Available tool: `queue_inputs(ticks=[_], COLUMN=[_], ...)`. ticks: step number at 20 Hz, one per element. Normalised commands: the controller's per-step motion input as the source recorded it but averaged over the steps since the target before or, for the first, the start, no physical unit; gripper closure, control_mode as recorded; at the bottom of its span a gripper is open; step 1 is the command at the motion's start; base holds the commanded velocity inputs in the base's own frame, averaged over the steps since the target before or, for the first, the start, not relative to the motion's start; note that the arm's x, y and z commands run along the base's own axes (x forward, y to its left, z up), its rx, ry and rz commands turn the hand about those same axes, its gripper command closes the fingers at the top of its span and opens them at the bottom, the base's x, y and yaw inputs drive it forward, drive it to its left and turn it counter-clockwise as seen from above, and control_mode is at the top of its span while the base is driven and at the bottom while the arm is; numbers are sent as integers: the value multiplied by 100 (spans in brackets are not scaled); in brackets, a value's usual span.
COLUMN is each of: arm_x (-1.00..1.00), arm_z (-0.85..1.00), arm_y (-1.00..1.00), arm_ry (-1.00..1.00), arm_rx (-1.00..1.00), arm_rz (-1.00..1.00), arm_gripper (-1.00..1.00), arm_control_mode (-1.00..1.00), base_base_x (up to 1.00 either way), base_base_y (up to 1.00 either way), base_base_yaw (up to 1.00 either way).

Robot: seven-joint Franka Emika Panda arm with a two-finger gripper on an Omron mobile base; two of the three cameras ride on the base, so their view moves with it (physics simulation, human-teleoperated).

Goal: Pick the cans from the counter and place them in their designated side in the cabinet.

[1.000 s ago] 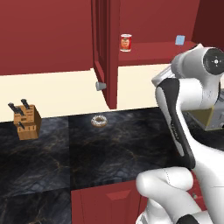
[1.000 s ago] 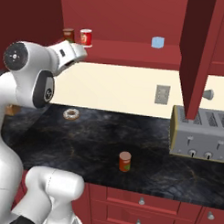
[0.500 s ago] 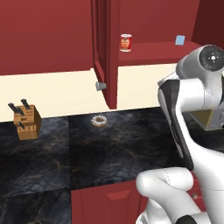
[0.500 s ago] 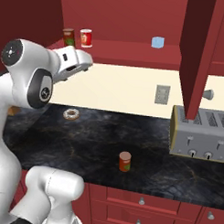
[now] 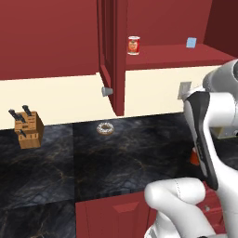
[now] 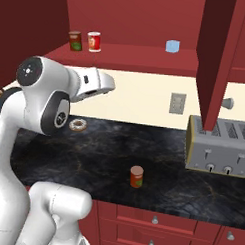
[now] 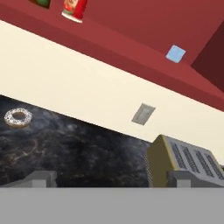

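Swung rightward since before, white arm's gripper point(image 7: 111, 179) with jaws wide apart and empty, small red cylindrical can point(image 6: 136, 176) upright on black marble counter point(image 6: 93, 158), bright red can point(image 6: 94, 42) on cabinet shelf point(image 6: 132, 54).

One red can point(image 6: 136, 176) stands upright on the black worktop point(image 6: 93, 158). Two cans point(image 6: 94, 42) stand at 11 o'clock in the red cabinet point(image 6: 147, 55).

Two cans point(image 6: 94, 42) on cabinet shelf point(image 6: 132, 54), box point(image 6: 172, 46) right of them; third can point(image 6: 136, 176) near worktop point(image 6: 98, 158) front edge, toaster point(image 6: 218, 146) right, doughnut point(image 6: 77, 125) back-left.

No legible text or labels
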Motion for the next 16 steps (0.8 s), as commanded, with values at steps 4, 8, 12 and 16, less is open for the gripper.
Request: queue_inputs(ticks=[4, 8, 12, 16], arm_x=[-21, -22, -22, -19], arm_z=[-23, -28, -27, -26], arm_y=[-35, -35, -31, -21], arm_ry=[6, 7, 7, 5], arm_rx=[11, 11, 8, 5], arm_rz=[-9, -8, -7, -7], arm_gripper=[-100, -100, -100, -100], arm_control_mode=[-100, -100, -100, -100], base_base_x=[0, 0, 0, 0], base_base_y=[0, 0, 0, 0], base_base_yaw=[0, 0, 0, 0])
